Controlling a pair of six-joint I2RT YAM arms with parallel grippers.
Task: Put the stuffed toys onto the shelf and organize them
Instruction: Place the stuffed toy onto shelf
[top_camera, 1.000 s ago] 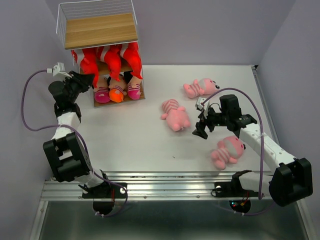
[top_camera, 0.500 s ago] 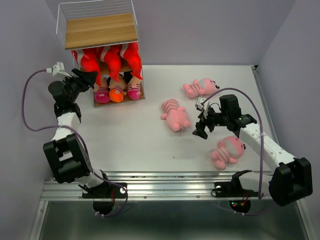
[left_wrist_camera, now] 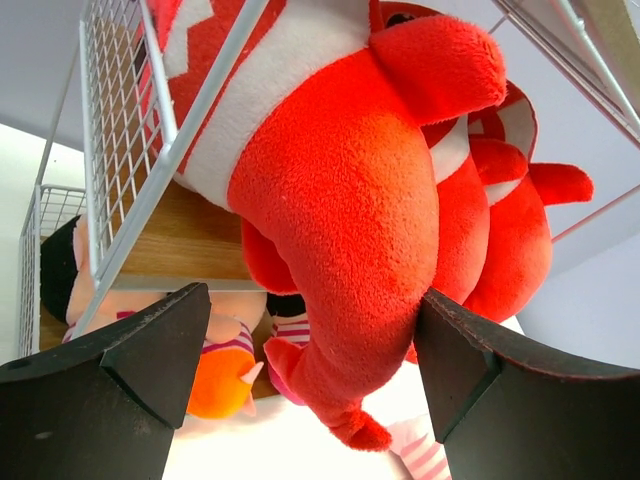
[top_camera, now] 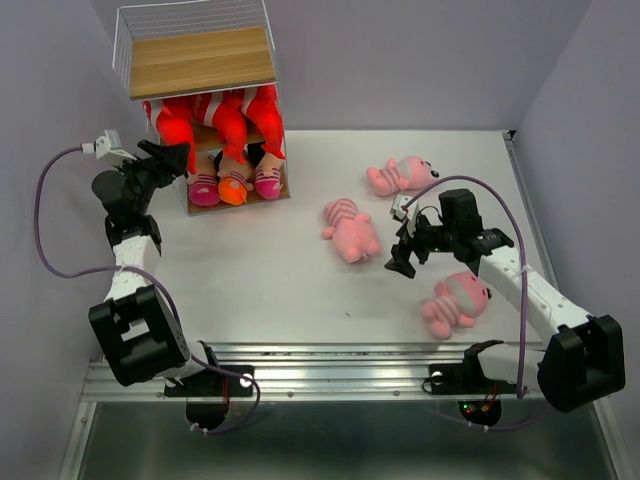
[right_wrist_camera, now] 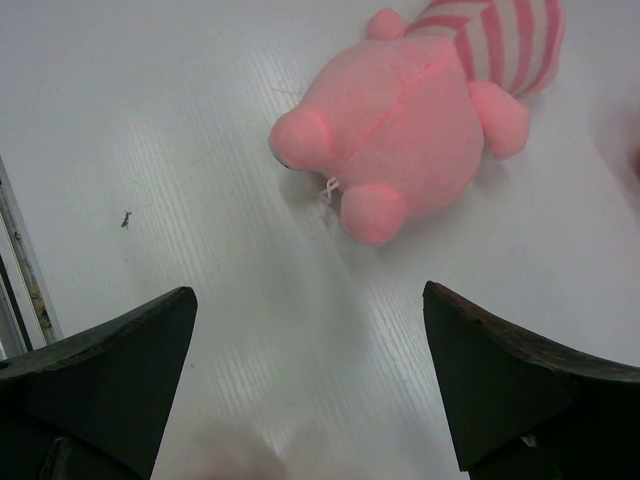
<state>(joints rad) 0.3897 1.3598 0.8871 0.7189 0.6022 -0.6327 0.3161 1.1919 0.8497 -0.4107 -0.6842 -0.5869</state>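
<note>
The shelf stands at the far left of the table. Its middle tier is filled by three sharks and its bottom tier by three dolls. The top board is bare. Three animals are left on the table: one near the middle, one farther off to the right and one nearer the right arm.

The left gripper is held at the shelf's left side with its jaws spread wide. A shark is seen between them in the wrist view, but nothing is clamped. The right gripper is likewise fully spread and empty, between the middle and near animals, with the middle one lying just ahead of it.

The sharks are seen to overhang the middle board. If the left arm is drawn back carelessly, a finger could catch the plush or the wire frame, so a shark could be pulled off or the shelf shifted. On the right, a shallow approach could push the soft animal along instead of gripping it. The top tier is high and fenced with wire, so a low carry could strike the frame.
</note>
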